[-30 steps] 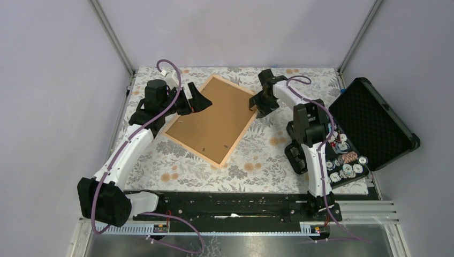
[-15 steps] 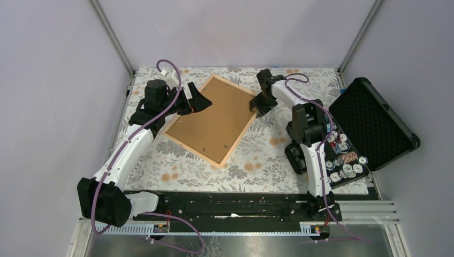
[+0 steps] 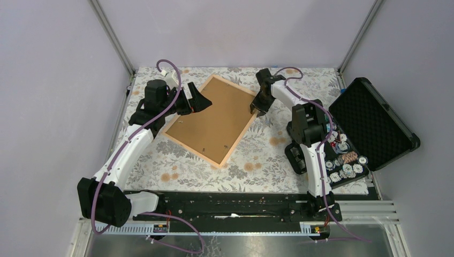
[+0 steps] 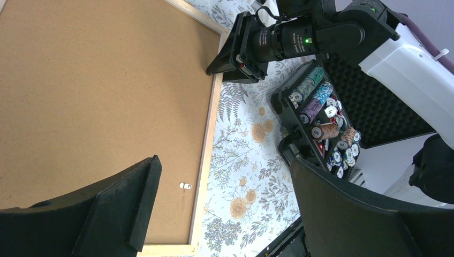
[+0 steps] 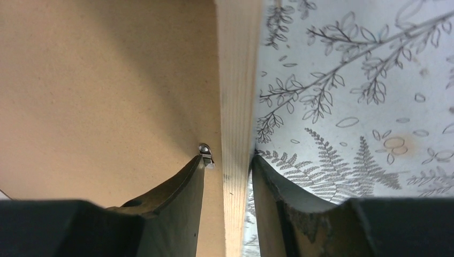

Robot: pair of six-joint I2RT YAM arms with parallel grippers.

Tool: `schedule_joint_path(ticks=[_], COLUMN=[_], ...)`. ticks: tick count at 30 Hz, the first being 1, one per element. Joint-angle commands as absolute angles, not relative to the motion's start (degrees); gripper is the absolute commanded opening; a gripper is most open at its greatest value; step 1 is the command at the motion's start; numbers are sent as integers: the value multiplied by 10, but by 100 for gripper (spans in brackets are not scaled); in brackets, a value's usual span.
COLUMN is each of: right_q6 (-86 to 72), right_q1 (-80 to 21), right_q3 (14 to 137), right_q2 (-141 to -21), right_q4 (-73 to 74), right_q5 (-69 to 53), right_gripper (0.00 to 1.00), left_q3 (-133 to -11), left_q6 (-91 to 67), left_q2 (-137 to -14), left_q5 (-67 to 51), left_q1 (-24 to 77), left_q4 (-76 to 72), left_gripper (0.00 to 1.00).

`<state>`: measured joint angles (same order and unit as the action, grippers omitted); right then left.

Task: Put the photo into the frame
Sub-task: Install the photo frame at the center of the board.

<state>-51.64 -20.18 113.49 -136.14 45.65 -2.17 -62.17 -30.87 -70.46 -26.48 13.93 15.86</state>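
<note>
1. Frame (image 3: 222,159) lies face down on surface (image 3: 257,155), photo (image 3: 211,118) inside, brown back up
2. Left hand (image 3: 201,100) hovers wide open, empty
3. Right hand (image 5: 227,160), half-open, straddles frame's right side; lifting there could tip photo out

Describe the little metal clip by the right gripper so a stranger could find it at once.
On the flowered table lies the light wood frame, the photo in it brown back up. Near its far right corner the right gripper straddles the rail. The clip is the tiny silver tab at the inner fingertip, one of several shiny spots on that brown.
</note>
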Motion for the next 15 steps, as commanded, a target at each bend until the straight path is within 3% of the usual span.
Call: schedule_joint_path(ticks=[1,15], right_q6=[-344,-44], right_q1=[-203,-185], right_q3=[1124,1072], right_q2=[-1391,-1325], right_q4=[456,310], right_q5=[21,-71], right_gripper=[0,0], left_q3=[-636,-634], left_q6=[-299,-298], left_q2=[-686,-689], left_q5=[-261,-258], left_q1=[139,140], left_q4=[137,138], left_gripper=[99,99])
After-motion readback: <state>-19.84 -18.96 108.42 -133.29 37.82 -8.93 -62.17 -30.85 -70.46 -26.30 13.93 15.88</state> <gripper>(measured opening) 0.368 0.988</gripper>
